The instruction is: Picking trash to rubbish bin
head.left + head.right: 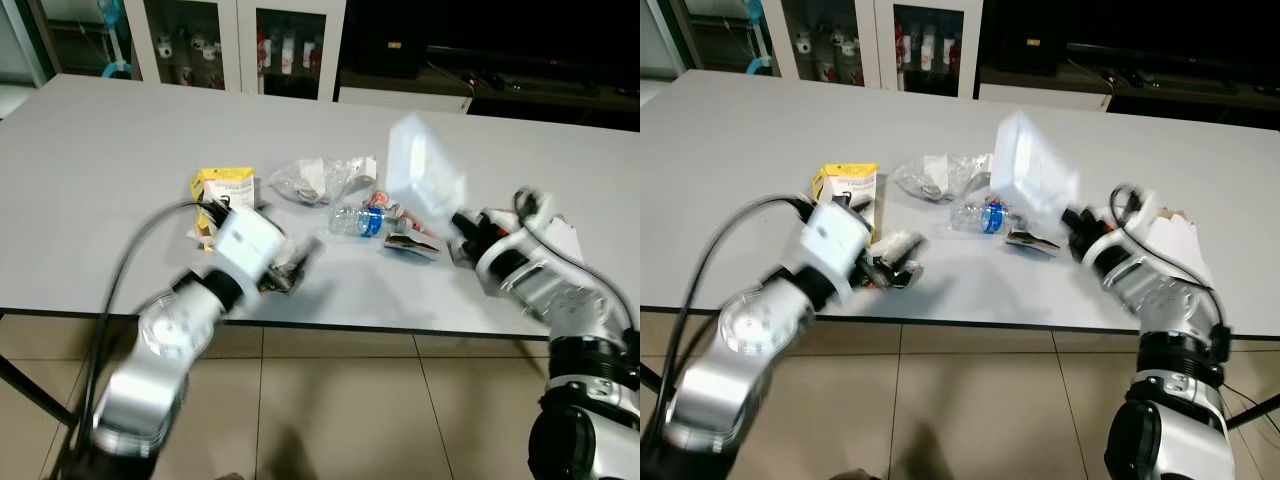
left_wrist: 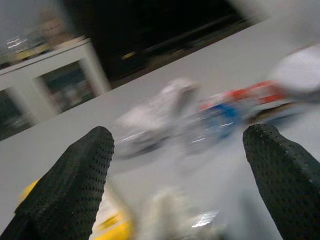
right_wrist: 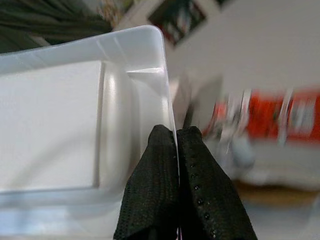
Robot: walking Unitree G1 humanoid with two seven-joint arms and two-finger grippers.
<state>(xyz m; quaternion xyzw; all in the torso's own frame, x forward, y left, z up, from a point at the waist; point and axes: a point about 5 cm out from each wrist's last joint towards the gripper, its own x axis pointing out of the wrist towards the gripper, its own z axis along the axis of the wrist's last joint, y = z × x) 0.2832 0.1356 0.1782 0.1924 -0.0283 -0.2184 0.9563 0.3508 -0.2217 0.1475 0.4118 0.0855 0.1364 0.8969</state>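
Head stereo pair looks forward-down at the grey rectangular tabletop point(image 1: 120, 160), sharing the litter pile. Wrist cams sit close behind their black fingers, the left one catching the crushed clear plastic bottle point(image 1: 358, 221).

No text, brand, number or sign can be read. Dark printing is seen on the white panel of the yellow paper packet point(image 1: 226, 188) lying on the grey table point(image 1: 120, 150), but it is too small and blurred for any word to be made out. The blue label of the crushed clear plastic bottle point(image 1: 362, 219) is likewise smeared beyond reading.
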